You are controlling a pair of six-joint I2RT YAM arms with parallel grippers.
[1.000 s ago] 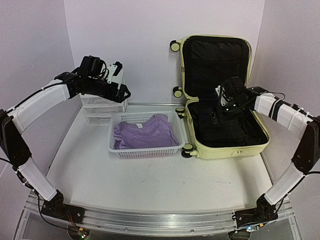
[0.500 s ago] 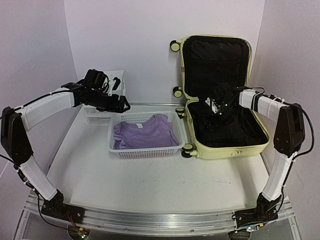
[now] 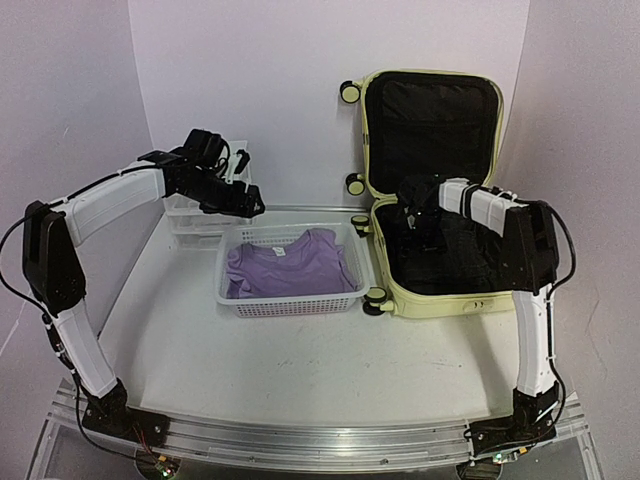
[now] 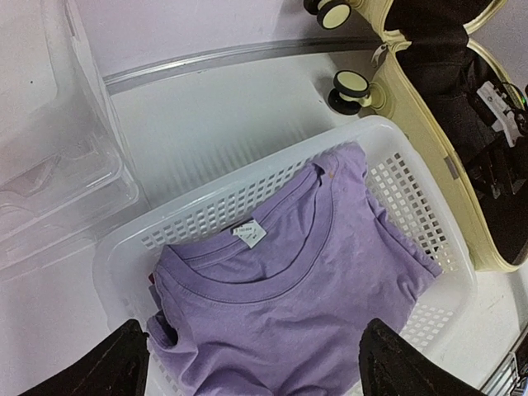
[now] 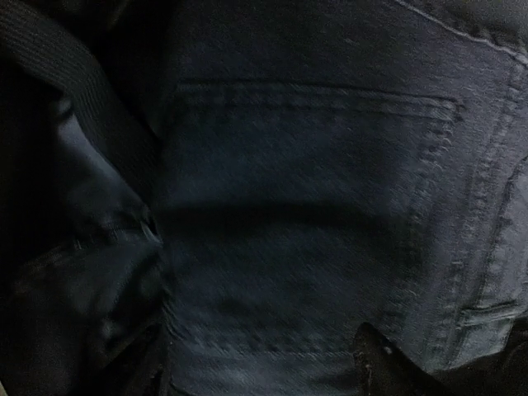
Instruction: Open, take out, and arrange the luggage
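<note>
The luggage (image 3: 455, 298), a pale yellow hard-shell suitcase, lies open at the right with its lid (image 3: 430, 110) upright against the wall. Dark clothes (image 3: 470, 255) fill its lower half. My right gripper (image 3: 412, 222) is down inside that half at its left side. In the right wrist view it (image 5: 260, 371) stands open, fingertips (image 5: 384, 363) wide apart right over dark denim (image 5: 313, 206) with pocket stitching. My left gripper (image 3: 252, 207) hovers over the back edge of the white basket (image 3: 290, 303). It (image 4: 260, 371) is open above a purple T-shirt (image 4: 305, 297), holding nothing.
The mesh basket (image 4: 247, 206) with the purple shirt (image 3: 290, 265) sits just left of the suitcase, close to its wheels (image 4: 351, 82). A clear plastic drawer unit (image 3: 190, 225) stands at the back left against the wall. A black strap (image 5: 74, 74) crosses the suitcase lining.
My right gripper has swung left inside the suitcase and come down close over the denim, its jaws somewhat narrower. My left gripper has come down a little in front of the drawer unit.
</note>
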